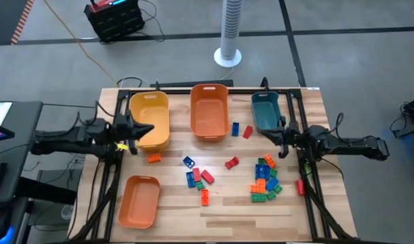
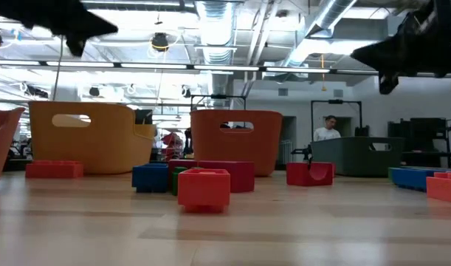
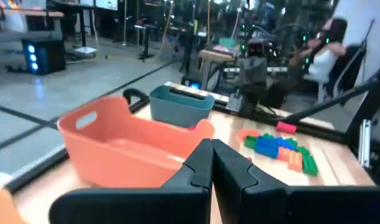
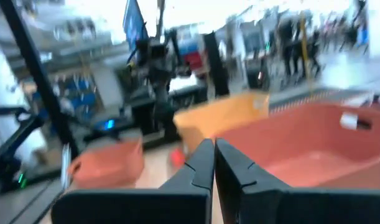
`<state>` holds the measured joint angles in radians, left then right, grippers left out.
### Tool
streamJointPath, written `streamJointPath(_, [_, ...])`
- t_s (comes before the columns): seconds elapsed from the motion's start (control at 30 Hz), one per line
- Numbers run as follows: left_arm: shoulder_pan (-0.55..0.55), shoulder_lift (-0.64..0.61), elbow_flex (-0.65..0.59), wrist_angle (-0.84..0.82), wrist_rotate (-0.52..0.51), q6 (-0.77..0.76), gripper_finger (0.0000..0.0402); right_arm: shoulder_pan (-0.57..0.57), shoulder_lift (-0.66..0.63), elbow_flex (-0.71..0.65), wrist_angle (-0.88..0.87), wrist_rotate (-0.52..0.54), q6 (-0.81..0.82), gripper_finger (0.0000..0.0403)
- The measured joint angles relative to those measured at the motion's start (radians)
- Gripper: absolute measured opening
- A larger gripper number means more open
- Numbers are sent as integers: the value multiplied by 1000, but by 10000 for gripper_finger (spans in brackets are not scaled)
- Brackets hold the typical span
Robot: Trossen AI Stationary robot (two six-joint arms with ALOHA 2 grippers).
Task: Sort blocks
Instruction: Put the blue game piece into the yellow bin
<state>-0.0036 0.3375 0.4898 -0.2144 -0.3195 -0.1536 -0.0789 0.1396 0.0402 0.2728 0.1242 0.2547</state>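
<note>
1. we read the table in the high view as a clock face, with twelve at the far edge where the bins stand.
2. the left gripper [image 1: 147, 129] sits at about ten o'clock, over the near rim of the yellow bin [image 1: 150, 107]. its fingers [image 3: 199, 167] are pressed together with nothing between them.
3. the right gripper [image 1: 269, 133] sits at about two o'clock, just beside the teal bin [image 1: 264, 108]. its fingers [image 4: 202, 163] are closed to a hairline gap and carry no brick.
4. progress: we judge the sort as barely begun. the centre orange bin [image 1: 209, 108] and the second orange bin [image 1: 139, 200] at seven o'clock show bare floors, and we see no brick in the yellow or teal bin.
5. remaining work: the blocks are all still loose on the wood.
   - the main pile [image 1: 265, 179] of mixed green, blue and orange bricks lies at four o'clock.
   - a smaller group [image 1: 196, 177] of blue, red and green bricks lies near centre, toward six o'clock.
   - singles: an orange brick [image 1: 153, 158] at nine o'clock, a red brick [image 1: 232, 163] near centre, and a blue and red pair [image 1: 241, 130] at one o'clock between the centre orange and teal bins.
6. orientation: the bricks share no common heading. the orange single lies with its long axis running nine to three. the red single is skewed, roughly eight to two. axes inside the main pile cannot be resolved.
</note>
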Motion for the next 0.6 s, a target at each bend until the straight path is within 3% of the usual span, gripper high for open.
streamJointPath(0.33, [-3, 531, 214, -98, 60, 184, 0, 92, 104, 0, 130, -8, 28, 31])
streamJointPath(0.6, [-30, 836, 386, -199, 116, 199, 0, 191, 210, 3, 251, 38, -24, 31])
